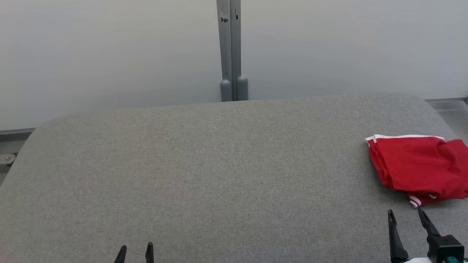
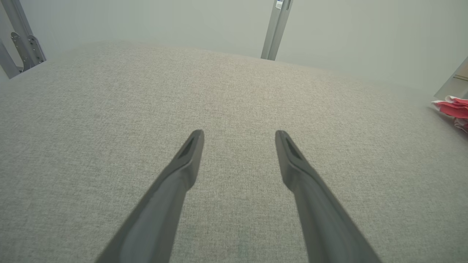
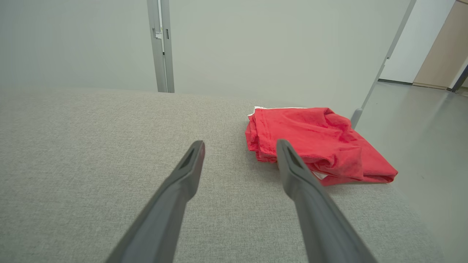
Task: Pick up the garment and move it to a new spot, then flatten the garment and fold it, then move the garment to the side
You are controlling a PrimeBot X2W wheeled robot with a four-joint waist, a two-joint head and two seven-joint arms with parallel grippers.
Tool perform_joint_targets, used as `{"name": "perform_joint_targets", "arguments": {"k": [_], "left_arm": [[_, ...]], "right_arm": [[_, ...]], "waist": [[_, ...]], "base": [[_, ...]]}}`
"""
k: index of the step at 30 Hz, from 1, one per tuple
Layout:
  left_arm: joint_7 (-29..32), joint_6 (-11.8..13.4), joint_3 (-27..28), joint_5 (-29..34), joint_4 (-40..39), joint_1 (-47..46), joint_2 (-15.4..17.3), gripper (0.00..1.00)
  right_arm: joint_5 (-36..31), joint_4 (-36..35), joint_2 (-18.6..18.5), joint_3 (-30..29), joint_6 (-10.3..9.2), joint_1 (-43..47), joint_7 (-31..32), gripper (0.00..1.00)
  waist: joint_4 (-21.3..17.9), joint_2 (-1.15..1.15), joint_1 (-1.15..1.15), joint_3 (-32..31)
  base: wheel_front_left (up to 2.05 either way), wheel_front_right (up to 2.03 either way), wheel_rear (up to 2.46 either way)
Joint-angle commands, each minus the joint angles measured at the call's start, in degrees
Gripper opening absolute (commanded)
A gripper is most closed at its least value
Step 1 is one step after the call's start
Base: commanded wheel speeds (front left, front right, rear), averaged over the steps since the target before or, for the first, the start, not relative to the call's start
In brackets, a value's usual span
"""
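The garment [image 1: 416, 168] lies folded at the right edge of the table [image 1: 204, 164], out of the way, so I judge the work done. My right claw [image 1: 405, 212] hovers just short of it, jaws wide, holding nothing. My left claw [image 1: 136, 249] hangs over bare tabletop, well apart, equally wide and empty.
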Motion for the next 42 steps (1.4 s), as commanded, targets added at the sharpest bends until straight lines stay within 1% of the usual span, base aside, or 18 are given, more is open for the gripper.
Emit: {"name": "perform_joint_targets", "arguments": {"k": [1,11,12,24,25,30,34,42], "left_arm": [[-0.2,-0.2,0.0,-0.5,-0.1,-0.1,0.5,1.0],[-0.2,-0.2,-0.6,-0.7,0.0,-0.5,0.9,1.0],[0.0,0.0,-0.5,-0.5,0.0,0.0,0.4,1.0],[0.0,0.0,-0.5,-0.4,-0.2,-1.1,0.4,1.0],[0.2,0.0,-0.5,-0.5,0.7,0.2,0.1,0.0],[0.4,0.0,-0.6,-0.6,2.9,0.7,-0.2,0.0],[1.4,0.0,-0.2,-5.0,2.3,-0.2,-0.1,0.0],[3.4,0.0,0.7,-13.2,1.6,-2.2,0.1,0.0]], "right_arm": [[0.3,0.3,0.0,0.0,-0.08,-0.4,-0.2,1.0],[0.0,1.1,0.1,-0.3,-0.08,-0.7,-0.2,1.0],[0.0,1.0,0.1,-0.2,0.0,-0.1,0.0,1.0],[0.0,0.7,0.0,-0.2,-0.01,-1.3,0.0,1.0],[-0.1,1.7,0.5,-0.2,0.02,0.1,0.1,0.0],[0.0,4.3,1.0,-0.2,0.03,0.7,0.2,0.0],[5.1,5.0,1.0,-0.8,0.03,-0.9,2.1,0.0],[15.3,4.7,0.9,-0.1,0.02,-2.4,4.1,0.0]], "waist": [[0.0,0.0,0.0,0.1],[0.1,0.0,0.0,0.5],[0.1,0.0,0.0,0.5],[0.1,0.0,0.0,1.2],[0.1,0.0,0.0,1.2],[0.1,0.0,0.0,1.3],[0.1,0.0,0.0,1.5],[0.1,0.0,0.0,1.9]], "base": [[0.0,0.0,0.0],[0.0,0.0,0.0],[0.0,0.0,0.0],[0.0,0.0,0.0],[0.0,0.0,0.0],[0.0,0.0,0.0],[0.0,0.0,0.0],[0.0,0.0,0.0]]}}
